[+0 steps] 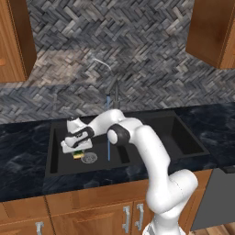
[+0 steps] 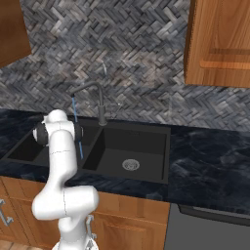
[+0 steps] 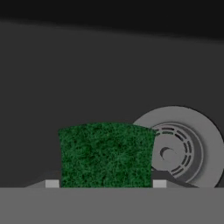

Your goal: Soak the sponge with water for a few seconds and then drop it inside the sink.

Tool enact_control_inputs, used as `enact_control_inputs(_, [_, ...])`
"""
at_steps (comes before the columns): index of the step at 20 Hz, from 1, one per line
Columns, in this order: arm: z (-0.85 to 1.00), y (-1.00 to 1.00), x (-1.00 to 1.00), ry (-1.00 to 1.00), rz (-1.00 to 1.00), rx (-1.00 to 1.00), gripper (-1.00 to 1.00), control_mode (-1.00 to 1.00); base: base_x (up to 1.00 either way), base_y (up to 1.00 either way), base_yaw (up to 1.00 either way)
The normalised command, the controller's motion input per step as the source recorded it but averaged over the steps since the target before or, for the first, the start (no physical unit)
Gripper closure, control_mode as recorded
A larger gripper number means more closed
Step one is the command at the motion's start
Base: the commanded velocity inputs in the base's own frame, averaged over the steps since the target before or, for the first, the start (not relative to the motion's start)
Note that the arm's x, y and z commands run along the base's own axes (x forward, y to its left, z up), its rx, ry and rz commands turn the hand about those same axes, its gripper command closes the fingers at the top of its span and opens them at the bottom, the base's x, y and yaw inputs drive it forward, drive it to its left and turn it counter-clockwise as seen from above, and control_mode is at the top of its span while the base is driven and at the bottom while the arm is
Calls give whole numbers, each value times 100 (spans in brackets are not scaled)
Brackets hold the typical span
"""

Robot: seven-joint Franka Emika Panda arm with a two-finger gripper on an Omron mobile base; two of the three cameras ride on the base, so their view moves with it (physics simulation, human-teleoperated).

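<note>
Sponge sits low centre in the hand view, green scrub face up, pinched between the gripper fingers, which close narrowly on its sides. It probably handles light, soft and squashy, slippery once wet. It hangs in the left of the sink, just above the drain, left of the water.

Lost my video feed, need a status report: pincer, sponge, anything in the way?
Pincer shut on sponge, low in the sink's left basin beside the drain. Water running, apart from sponge. Nothing blocking.
</note>
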Motion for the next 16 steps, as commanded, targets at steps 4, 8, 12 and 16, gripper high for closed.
enact_control_inputs(4, [-21,0,0,4,0,1,100,-100,0,0,0])
enact_control_inputs(8, [-2,0,0,3,0,0,100,-100,0,0,0])
enact_control_inputs(12, [0,-1,0,4,0,1,-100,-100,0,0,0])
enact_control_inputs(16, [0,0,0,0,0,0,-100,-100,0,0,0])
